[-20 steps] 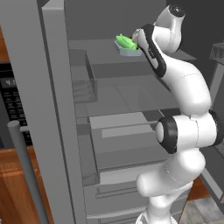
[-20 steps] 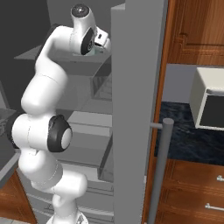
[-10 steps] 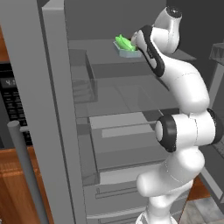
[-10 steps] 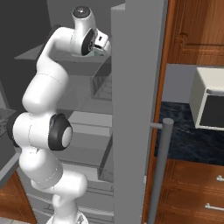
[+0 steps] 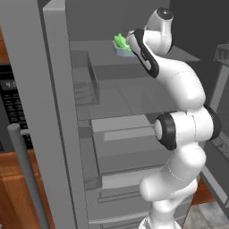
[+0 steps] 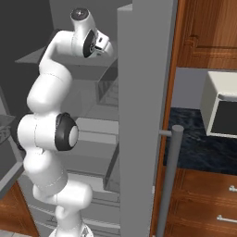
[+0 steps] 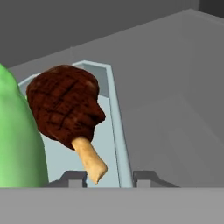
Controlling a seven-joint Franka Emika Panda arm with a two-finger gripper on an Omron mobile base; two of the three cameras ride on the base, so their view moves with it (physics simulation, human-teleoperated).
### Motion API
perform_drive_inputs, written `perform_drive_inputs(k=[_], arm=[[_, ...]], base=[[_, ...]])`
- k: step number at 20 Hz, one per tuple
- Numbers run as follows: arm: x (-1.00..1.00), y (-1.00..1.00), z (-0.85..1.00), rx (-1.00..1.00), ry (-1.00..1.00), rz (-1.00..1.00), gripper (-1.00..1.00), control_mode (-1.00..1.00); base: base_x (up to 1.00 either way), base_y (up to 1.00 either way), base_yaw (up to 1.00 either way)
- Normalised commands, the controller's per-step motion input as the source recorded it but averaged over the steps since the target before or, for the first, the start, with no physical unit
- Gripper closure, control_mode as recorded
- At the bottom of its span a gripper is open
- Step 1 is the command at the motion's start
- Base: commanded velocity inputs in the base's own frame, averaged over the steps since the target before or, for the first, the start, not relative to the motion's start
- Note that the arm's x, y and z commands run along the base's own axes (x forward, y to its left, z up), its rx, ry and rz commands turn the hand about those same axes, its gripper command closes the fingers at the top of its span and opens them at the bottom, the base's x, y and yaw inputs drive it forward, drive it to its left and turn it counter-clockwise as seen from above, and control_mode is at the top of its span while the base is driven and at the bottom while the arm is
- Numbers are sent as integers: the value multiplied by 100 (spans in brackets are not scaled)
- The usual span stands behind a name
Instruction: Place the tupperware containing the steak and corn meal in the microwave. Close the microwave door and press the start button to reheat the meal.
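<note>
High on the top shelf (image 5: 179,53) of the open fridge (image 5: 58,112), the tupperware (image 5: 121,52) sits with its green lump of corn (image 5: 120,41) showing above the pale rim. The white arm (image 5: 179,89) reaches up to that shelf, and the end effector (image 7: 108,177) is right at the near wall of the tub. From the hand view, the two dark finger tips rise on either side of the tub's right-hand rim (image 7: 119,131), one inside the tub and one outside on the shelf, but whether they are pressing on that wall cannot be told. Inside the tub lies the dark brown grilled steak (image 7: 64,105) with a pale bone end pointing toward the fingers, and the green corn lies just beside it at the left. Off to the right, a pale boxy appliance (image 6: 221,109) stands on the dark surface (image 6: 199,148) above wooden drawers (image 6: 203,203).
</note>
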Motion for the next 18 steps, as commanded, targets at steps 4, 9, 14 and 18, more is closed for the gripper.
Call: perform_drive_inputs(k=[4, 9, 14, 18], arm=[[32, 5, -18, -1, 0, -4, 100, -100], [0, 0, -7, 0, 0, 0, 100, -100], [-12, 0, -9, 0, -2, 0, 100, -100], [-24, 0, -6, 0, -7, 0, 100, -100]], base=[[0, 0, 0], [0, 0, 0], [0, 0, 0], [0, 0, 0]])
